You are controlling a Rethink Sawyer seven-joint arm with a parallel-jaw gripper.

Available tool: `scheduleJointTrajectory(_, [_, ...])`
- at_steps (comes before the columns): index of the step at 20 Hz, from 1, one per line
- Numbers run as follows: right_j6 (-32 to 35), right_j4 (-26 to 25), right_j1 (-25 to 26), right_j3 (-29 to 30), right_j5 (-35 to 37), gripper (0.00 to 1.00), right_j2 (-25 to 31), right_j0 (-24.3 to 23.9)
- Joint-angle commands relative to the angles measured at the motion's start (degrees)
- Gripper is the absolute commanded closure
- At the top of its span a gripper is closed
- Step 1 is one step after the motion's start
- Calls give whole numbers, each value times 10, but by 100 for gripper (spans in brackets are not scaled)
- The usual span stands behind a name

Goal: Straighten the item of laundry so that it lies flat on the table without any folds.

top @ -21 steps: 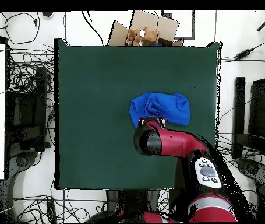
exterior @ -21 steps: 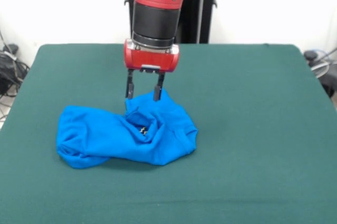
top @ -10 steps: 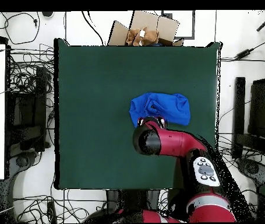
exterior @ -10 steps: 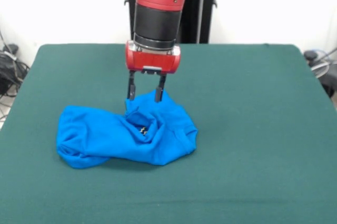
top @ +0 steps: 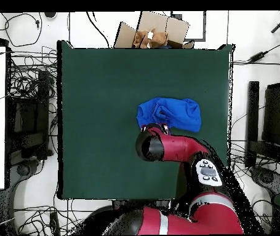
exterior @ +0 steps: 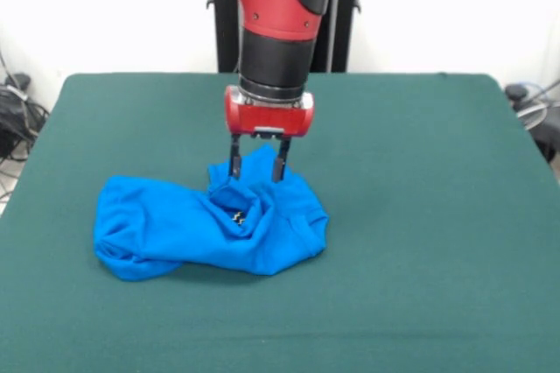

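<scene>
Blue T-shirt (exterior: 210, 224) sits bunched and folded on the green table (exterior: 420, 215), nothing flattened yet. Gripper (exterior: 257, 171) hovers at its raised far edge, fingers spread, gripping nothing; the whole spreading job remains.

One T-shirt (exterior: 210, 224), one table (exterior: 420, 215), one gripper (exterior: 258, 172)

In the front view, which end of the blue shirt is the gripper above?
The right, bunched end of the shirt; the open gripper hangs there, the flatter left end lies apart.
</scene>
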Motion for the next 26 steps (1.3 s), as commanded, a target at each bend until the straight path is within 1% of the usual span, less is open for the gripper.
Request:
scheduleJointTrajectory(1, [60, -12, 78, -56, -10, 0, 23, -3])
scheduleJointTrajectory(4, [50, -18, 113, -79, -20, 0, 41, -22])
scheduleJointTrajectory(6, [50, -22, 122, -84, -29, 0, 47, -29])
scheduleJointTrajectory(21, [47, -34, 127, -91, -45, 0, 54, -42])
scheduleJointTrajectory(22, [63, -32, 127, -80, -77, 100, 66, -56])
scheduleJointTrajectory(26, [56, -33, 123, -83, -66, 100, 64, -49])
